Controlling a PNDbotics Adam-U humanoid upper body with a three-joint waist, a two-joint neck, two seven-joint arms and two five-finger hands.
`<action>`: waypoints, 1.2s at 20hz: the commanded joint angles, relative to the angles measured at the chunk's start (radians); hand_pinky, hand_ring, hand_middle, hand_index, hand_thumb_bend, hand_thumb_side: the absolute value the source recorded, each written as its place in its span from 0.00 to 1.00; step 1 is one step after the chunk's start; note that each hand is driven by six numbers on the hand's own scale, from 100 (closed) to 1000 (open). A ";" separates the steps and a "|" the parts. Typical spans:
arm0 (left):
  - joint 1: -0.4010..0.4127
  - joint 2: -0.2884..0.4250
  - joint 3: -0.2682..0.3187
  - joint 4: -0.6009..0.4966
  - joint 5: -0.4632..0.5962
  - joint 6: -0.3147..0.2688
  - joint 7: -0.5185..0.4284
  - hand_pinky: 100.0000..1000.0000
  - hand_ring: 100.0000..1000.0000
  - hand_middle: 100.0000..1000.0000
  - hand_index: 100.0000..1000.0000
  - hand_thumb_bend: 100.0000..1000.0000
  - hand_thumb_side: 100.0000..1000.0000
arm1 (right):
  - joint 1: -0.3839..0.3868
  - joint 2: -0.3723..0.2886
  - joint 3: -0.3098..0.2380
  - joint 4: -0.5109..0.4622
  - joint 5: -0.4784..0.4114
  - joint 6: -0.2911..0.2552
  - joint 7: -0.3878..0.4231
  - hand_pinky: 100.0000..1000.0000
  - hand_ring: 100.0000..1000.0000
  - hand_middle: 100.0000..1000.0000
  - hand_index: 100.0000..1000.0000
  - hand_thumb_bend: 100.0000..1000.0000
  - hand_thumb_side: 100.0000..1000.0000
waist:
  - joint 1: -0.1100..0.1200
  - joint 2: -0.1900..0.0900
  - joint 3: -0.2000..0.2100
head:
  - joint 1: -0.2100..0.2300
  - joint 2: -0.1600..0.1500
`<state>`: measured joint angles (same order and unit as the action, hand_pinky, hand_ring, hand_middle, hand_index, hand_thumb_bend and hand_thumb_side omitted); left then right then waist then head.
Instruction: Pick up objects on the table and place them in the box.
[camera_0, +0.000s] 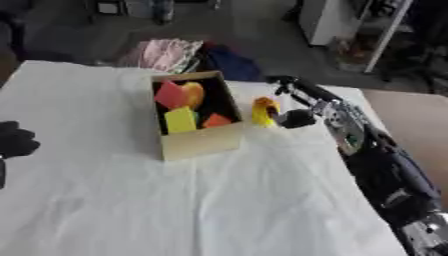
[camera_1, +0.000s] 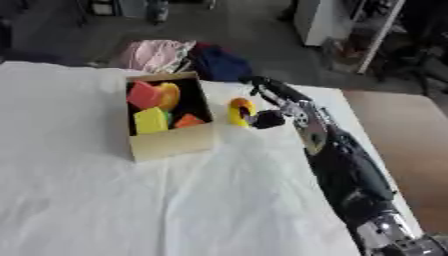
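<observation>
Two hands show over the counter (camera_0: 175, 200), which carries a white cloth. The right hand (camera_0: 293, 118) reaches in from the right edge, and its fingers are open at a yellow object (camera_0: 263, 111) that has an orange part; this object is just beside the right wall of the box (camera_0: 201, 142), outside of it, and I cannot tell if it touches the counter. The cardboard box stands near the far edge, about the middle of the counter, open at the top. Inside it lie a red block (camera_0: 170, 95), a round orange piece (camera_0: 193, 93), a yellow block (camera_0: 180, 120) and a small orange piece (camera_0: 216, 120). The left hand (camera_0: 15, 140) shows at the left edge as a dark shape; I cannot tell how its fingers stand.
</observation>
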<state>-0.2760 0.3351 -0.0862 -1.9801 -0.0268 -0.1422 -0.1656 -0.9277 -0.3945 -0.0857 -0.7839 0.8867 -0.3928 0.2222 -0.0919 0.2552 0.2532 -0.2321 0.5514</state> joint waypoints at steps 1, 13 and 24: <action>-0.017 0.017 0.002 -0.020 -0.001 -0.007 -0.002 0.76 0.70 0.67 0.83 0.00 0.58 | -0.015 -0.004 -0.008 0.013 0.041 0.022 -0.011 0.83 0.79 0.90 1.00 0.00 0.25 | -0.005 0.002 0.004 | -0.003 -0.018; -0.019 0.014 0.000 -0.020 -0.001 -0.007 -0.004 0.76 0.70 0.67 0.83 0.00 0.58 | -0.010 0.015 -0.011 0.020 0.185 0.052 -0.079 0.65 0.53 0.49 0.77 0.00 0.15 | -0.007 0.008 0.011 | -0.004 -0.019; -0.017 0.013 0.003 -0.020 0.000 -0.006 -0.001 0.76 0.70 0.67 0.83 0.00 0.58 | -0.006 0.006 -0.041 -0.083 0.237 0.059 -0.265 0.45 0.30 0.16 0.44 0.00 0.11 | -0.008 0.004 0.008 | 0.000 -0.018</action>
<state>-0.2822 0.3348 -0.0884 -1.9801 -0.0268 -0.1468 -0.1682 -0.9155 -0.3650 -0.1169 -0.8337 1.1253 -0.3327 -0.0196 -0.0919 0.2629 0.2627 -0.2344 0.5434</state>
